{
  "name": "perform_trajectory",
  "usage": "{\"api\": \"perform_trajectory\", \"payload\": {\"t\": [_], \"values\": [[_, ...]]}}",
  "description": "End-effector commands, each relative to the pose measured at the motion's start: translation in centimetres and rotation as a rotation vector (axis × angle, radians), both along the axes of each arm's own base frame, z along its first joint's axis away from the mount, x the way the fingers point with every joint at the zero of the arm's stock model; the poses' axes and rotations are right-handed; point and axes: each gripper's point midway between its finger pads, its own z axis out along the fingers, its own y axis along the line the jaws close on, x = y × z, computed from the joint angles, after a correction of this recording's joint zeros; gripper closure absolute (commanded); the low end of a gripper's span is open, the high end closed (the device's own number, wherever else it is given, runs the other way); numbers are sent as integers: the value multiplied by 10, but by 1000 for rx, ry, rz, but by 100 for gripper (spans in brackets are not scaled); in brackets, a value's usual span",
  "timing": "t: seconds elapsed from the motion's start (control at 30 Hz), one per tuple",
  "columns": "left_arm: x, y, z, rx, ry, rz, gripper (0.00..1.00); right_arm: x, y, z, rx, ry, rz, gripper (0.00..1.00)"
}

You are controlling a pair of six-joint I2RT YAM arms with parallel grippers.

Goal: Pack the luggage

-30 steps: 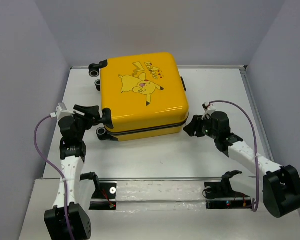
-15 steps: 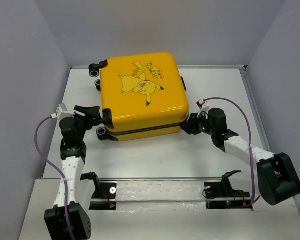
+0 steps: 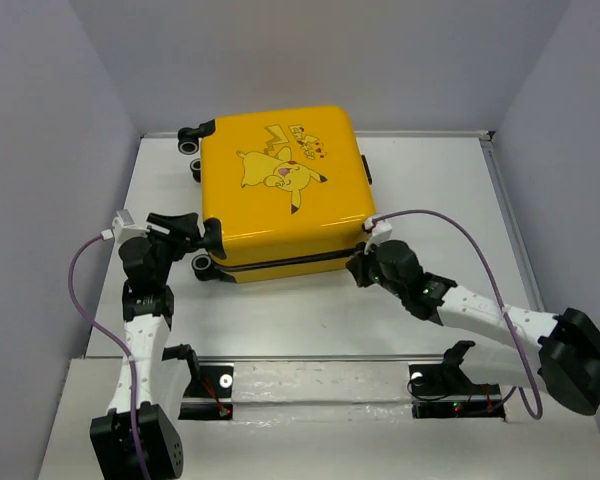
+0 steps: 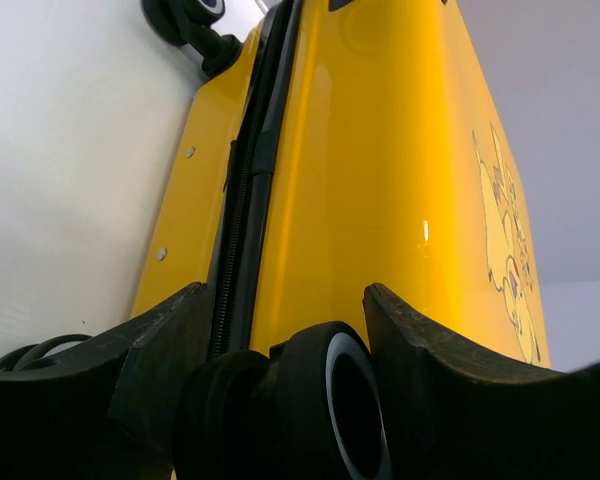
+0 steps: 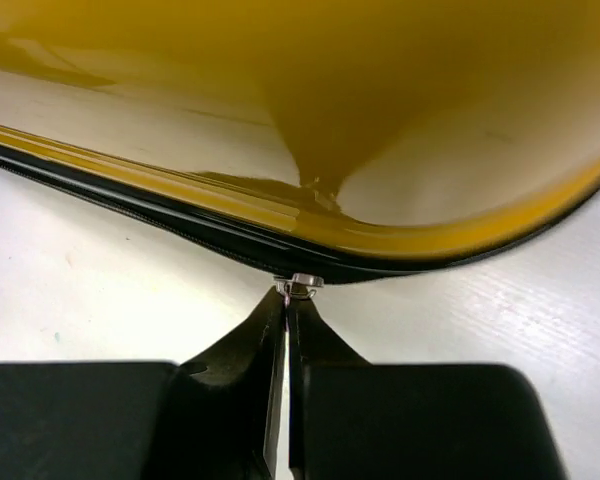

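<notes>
We see right gripper [image 5: 286, 300] clamped on silver zipper pull [image 5: 301, 283] of yellow hard-shell suitcase [image 3: 280, 205] — left gripper [image 4: 285, 300] gripping black-and-white caster wheel [image 4: 320, 395].

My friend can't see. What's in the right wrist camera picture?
The right gripper is shut on a small silver zipper pull at the black zipper of the yellow luggage, which lies on a white table.

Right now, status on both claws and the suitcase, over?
Left claw gripping a caster wheel. Right claw shut on the zipper pull. Yellow suitcase closed, lying flat, print up. Nothing in the way.
</notes>
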Motion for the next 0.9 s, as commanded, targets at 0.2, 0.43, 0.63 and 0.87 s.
{"api": "perform_trajectory", "payload": {"t": [0.2, 0.43, 0.63, 0.87], "values": [[-11, -34, -20, 88, -8, -145, 94, -7, 120, 24, -93, -65, -58, 93], [-23, -81, -20, 74, -23, -267, 94, -28, 219, 55, 63, -74, 237, 93], [-39, -100, -10, 83, -60, -341, 94, -57, 226, 31, 35, -75, 307, 93], [-59, -147, -8, 79, -82, -482, 94, -37, 158, 59, 102, -68, 374, 93]]}}
